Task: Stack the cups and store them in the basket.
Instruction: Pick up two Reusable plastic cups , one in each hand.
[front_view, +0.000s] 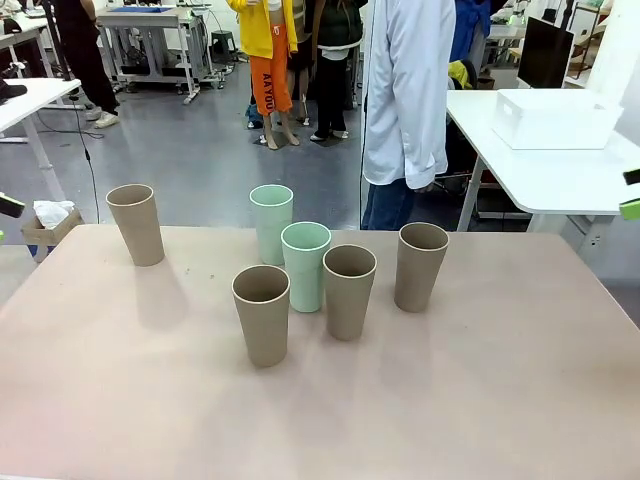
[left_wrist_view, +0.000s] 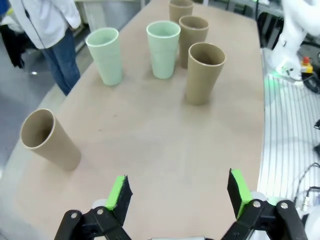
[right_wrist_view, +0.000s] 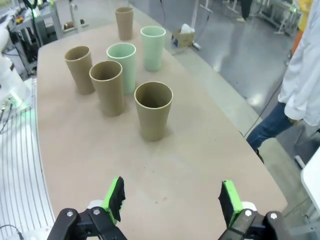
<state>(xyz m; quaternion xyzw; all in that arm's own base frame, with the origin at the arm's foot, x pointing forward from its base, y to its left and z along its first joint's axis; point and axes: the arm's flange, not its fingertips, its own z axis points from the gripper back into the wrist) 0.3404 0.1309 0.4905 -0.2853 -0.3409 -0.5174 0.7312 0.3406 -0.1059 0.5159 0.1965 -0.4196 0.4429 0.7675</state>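
Several tan-brown cups and two mint green cups stand upright on the beige table (front_view: 480, 400). One tan cup (front_view: 135, 224) stands alone at the far left. The others cluster mid-table: mint cups (front_view: 271, 222) (front_view: 305, 265) and tan cups (front_view: 262, 313) (front_view: 349, 290) (front_view: 421, 265). The white basket (front_view: 555, 118) sits on another table at the back right. My left gripper (left_wrist_view: 179, 192) is open over bare table, with the lone tan cup (left_wrist_view: 50, 140) to its left. My right gripper (right_wrist_view: 172, 197) is open, short of the nearest tan cup (right_wrist_view: 153, 110).
A person in a white coat (front_view: 408, 90) stands at the far edge of the table, hands off the cups. The white side table (front_view: 560, 180) with the basket lies beyond the right corner. Bare table surface spreads in front of the cups.
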